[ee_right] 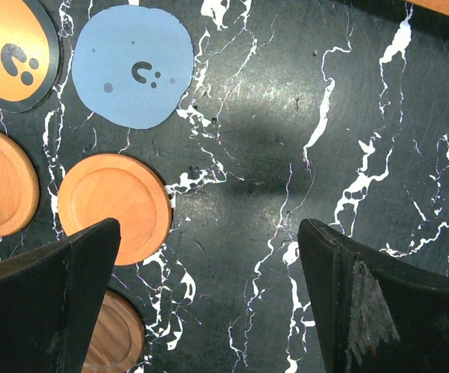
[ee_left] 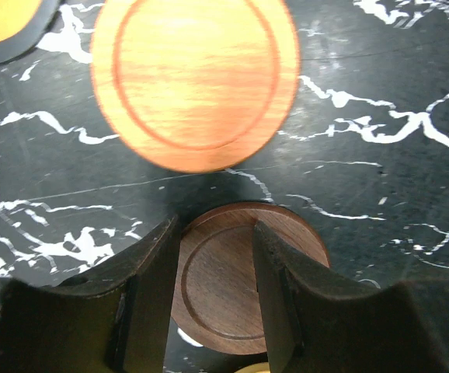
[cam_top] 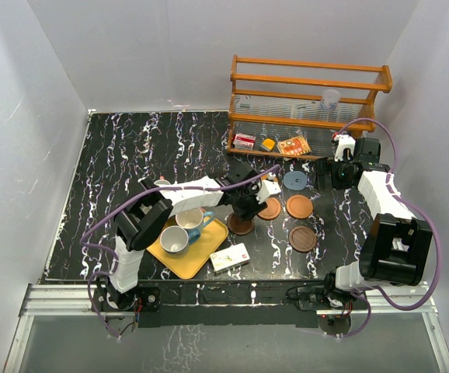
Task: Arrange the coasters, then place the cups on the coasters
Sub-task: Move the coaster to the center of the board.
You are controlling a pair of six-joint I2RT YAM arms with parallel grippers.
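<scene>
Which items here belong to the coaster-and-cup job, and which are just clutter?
Job:
- dark brown coasters
- orange-brown coasters
- grey-blue coaster
- white cup
- blue cup

Lying about:
- yellow tray (the cups sit on it)
- small box
- wooden rack
- clear plastic cup
- snack packets

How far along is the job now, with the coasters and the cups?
Partly done: the grey-blue coaster, an orange-brown coaster and others lie singly on the table. In hand: the left hand is open above a dark brown coaster. Left: no cup is seen on a coaster; the white cup and the blue cup sit on the yellow tray.
</scene>
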